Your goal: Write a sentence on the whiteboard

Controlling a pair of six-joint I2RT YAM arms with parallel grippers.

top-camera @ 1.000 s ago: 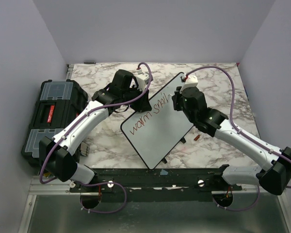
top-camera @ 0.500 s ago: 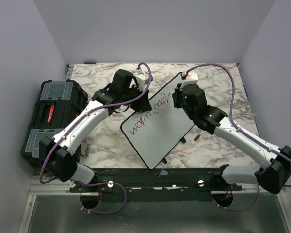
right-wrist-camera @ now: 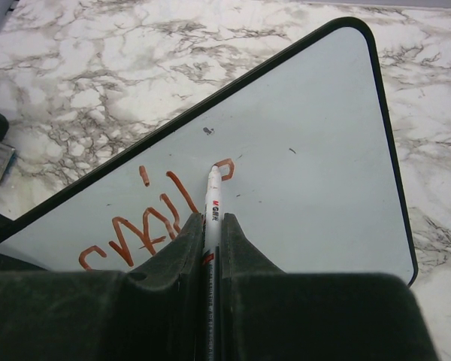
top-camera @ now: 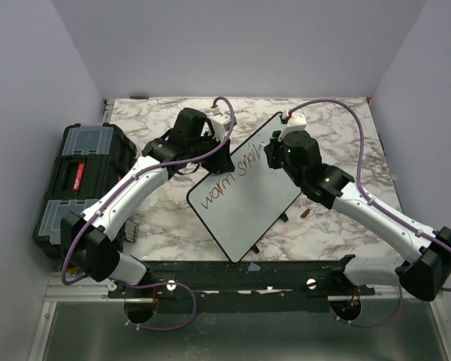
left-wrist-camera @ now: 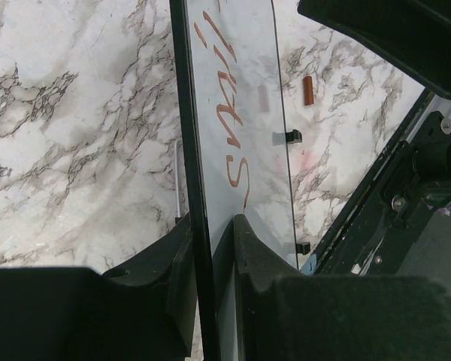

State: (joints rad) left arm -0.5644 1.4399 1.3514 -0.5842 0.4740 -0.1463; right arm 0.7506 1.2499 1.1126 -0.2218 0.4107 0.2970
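The whiteboard (top-camera: 248, 210) lies tilted on the marble table. The sentence (top-camera: 225, 183) is in red and reads "warm smil" with a small loop after it. My left gripper (top-camera: 216, 156) is shut on the board's upper left rim; in the left wrist view my left gripper (left-wrist-camera: 210, 237) pinches the black rim of the whiteboard (left-wrist-camera: 244, 188). My right gripper (top-camera: 275, 156) is shut on a white marker (right-wrist-camera: 213, 203). The marker's tip touches the whiteboard (right-wrist-camera: 316, 150) at the small loop, right of the red letters (right-wrist-camera: 179, 189).
A black toolbox (top-camera: 83, 180) with clear lid compartments stands at the left table edge. A red marker cap (top-camera: 304, 213) lies on the table right of the board and also shows in the left wrist view (left-wrist-camera: 308, 90). A black rail (top-camera: 233, 274) runs along the near edge.
My right gripper has shifted a little with the marker, and a small red loop has been added after "smil". The left arm and the board have not moved.
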